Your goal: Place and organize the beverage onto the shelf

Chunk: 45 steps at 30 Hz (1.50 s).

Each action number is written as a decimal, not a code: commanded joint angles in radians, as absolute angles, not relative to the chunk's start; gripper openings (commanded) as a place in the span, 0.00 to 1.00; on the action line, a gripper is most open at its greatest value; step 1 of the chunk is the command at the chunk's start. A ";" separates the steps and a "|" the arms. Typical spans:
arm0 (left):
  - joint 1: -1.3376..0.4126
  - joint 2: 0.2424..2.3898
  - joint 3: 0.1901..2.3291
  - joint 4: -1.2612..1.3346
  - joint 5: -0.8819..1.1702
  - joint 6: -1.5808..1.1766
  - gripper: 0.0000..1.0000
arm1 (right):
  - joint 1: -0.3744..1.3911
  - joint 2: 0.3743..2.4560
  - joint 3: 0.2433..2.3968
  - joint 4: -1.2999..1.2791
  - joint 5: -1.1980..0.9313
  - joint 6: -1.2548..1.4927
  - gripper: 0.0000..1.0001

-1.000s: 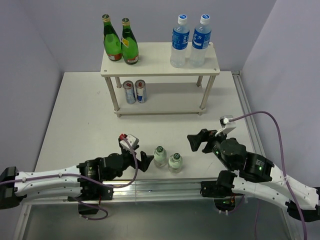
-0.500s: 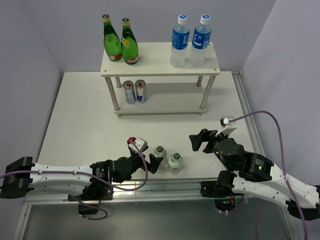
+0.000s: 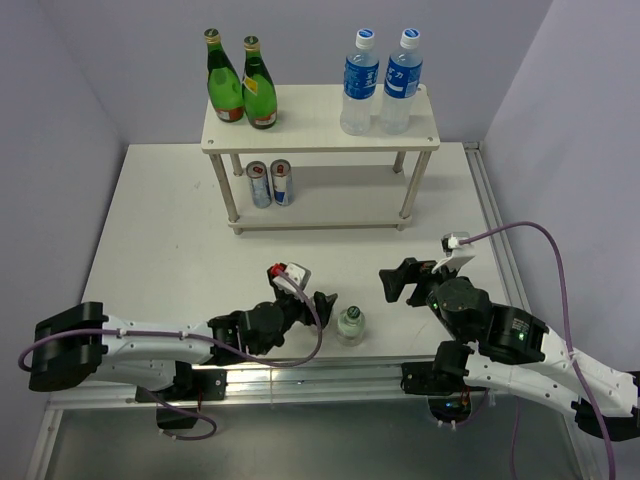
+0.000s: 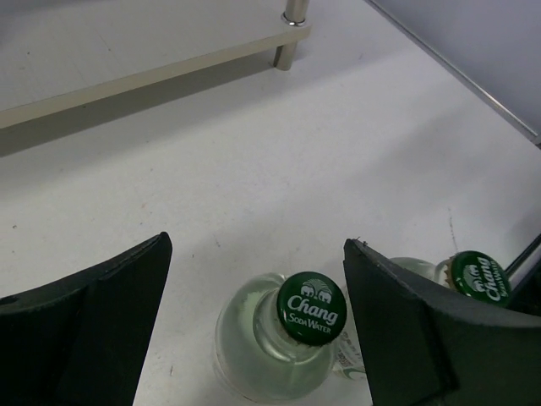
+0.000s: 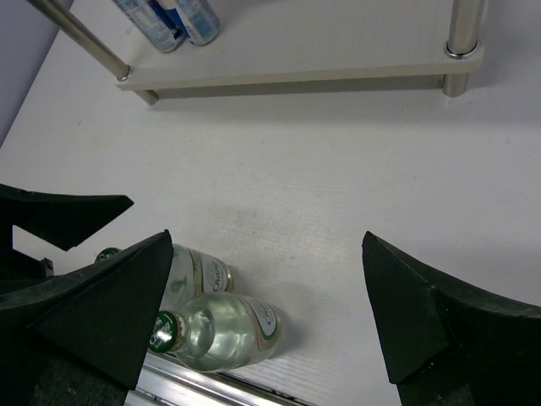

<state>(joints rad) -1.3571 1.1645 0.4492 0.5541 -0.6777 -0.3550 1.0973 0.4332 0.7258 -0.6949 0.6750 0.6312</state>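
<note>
Two clear Chang soda water bottles with green caps stand near the table's front edge. The left one stands between the open fingers of my left gripper, touching neither, and is hidden under that gripper in the top view. The right one stands free; its cap shows beside my right finger. Both bottles also show in the right wrist view. My right gripper is open and empty, right of the bottles. The beige two-tier shelf stands at the back.
The shelf top holds two green glass bottles at left and two blue-label water bottles at right. Two cans stand on the lower tier at left. A metal rail runs along the table's front edge, just in front of the soda bottles.
My left arm has reached right and forward, bringing its open gripper over the left soda bottle. Both bottles and my right arm have stayed put.
</note>
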 commanded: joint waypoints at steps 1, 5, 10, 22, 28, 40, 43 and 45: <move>-1.339 1.199 0.491 0.643 -0.673 -0.337 0.88 | 1.104 0.420 0.730 -0.681 0.716 0.637 1.00; -1.335 1.221 0.508 0.621 -0.673 -0.344 0.77 | 1.104 0.417 0.729 -0.681 0.716 0.637 1.00; -1.333 1.210 0.489 0.618 -0.686 -0.365 0.67 | 1.106 0.416 0.719 -0.672 0.719 0.634 1.00; -1.335 1.239 0.480 0.618 -0.703 -0.399 0.09 | 1.115 0.416 0.718 -0.673 0.727 0.637 1.00; -1.333 1.259 0.538 0.592 -0.753 -0.356 0.00 | 1.118 0.410 0.716 -0.672 0.730 0.638 1.00; -1.181 1.336 0.770 0.583 -0.644 -0.215 0.00 | 1.131 0.393 0.712 -0.667 0.736 0.638 1.00; -1.125 1.359 0.839 0.578 -0.594 -0.184 0.00 | 1.137 0.391 0.712 -0.667 0.738 0.637 1.00; -1.100 1.387 0.880 0.565 -0.563 -0.161 0.00 | 1.140 0.390 0.710 -0.667 0.741 0.638 1.00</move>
<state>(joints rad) -1.1381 1.3907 0.7456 0.4313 -0.6205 -0.2211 1.1286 0.4011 0.7124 -0.6922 0.7136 0.6312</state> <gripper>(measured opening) 0.362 0.999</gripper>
